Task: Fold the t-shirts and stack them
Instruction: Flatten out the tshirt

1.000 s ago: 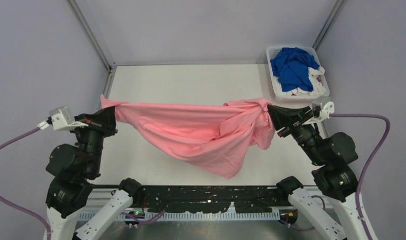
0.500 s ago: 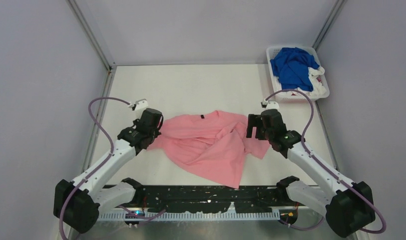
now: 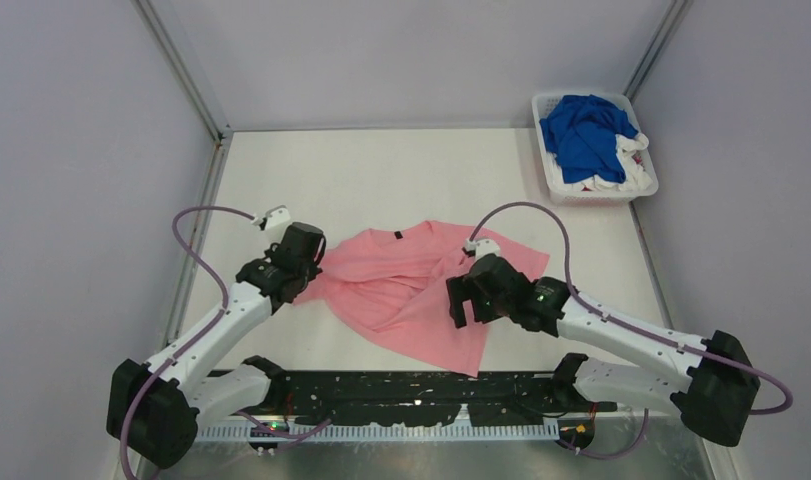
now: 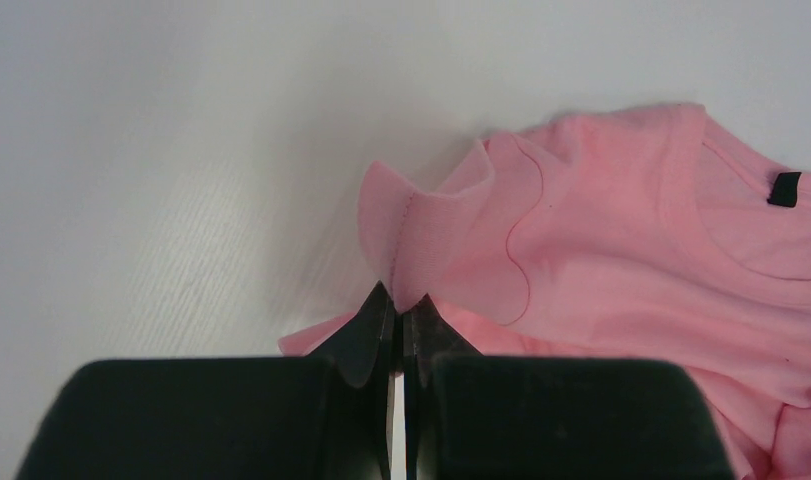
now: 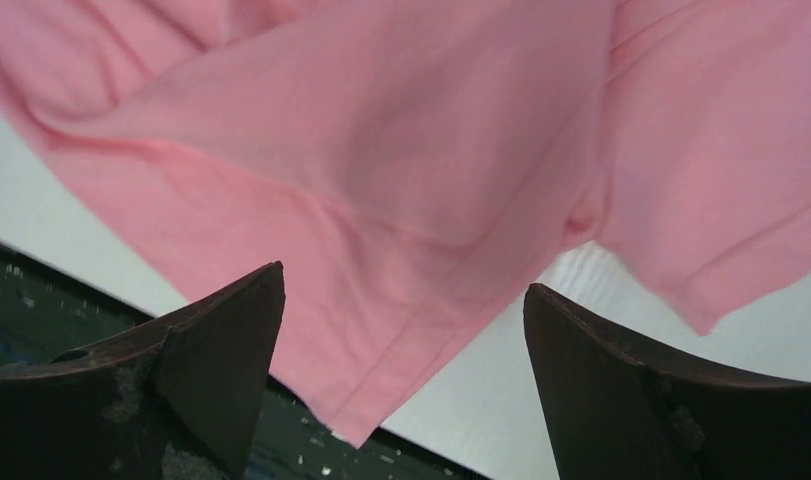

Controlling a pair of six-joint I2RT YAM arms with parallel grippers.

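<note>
1. Nearest the arm bases, the light pink soft-cloth t-shirt (image 3: 401,285) lies rumpled on the white table (image 3: 381,170). Its lower hem corner (image 3: 461,360) points at the near edge, and one flap is doubled over the body.
2. The right gripper (image 3: 460,305) hangs over that lower right part with its jaws spread wide, holding nothing. In its wrist view the cloth lies below, between the fingers.
3. At the shirt's left side, the left gripper (image 4: 399,300) is pinched shut on the sleeve hem (image 4: 411,220), which stands up in a small fold above the tips.
4. The shirt looks light and limp, so it will likely sag and bunch wherever it is unsupported. The stitched hem corners and shoulders are the firmest places to take hold. On the doubled flap a pinch may catch two layers.
5. Far right, well apart, the white slatted plastic basket (image 3: 591,197) holds a royal blue t-shirt (image 3: 581,135) on top of white t-shirts (image 3: 621,180).
</note>
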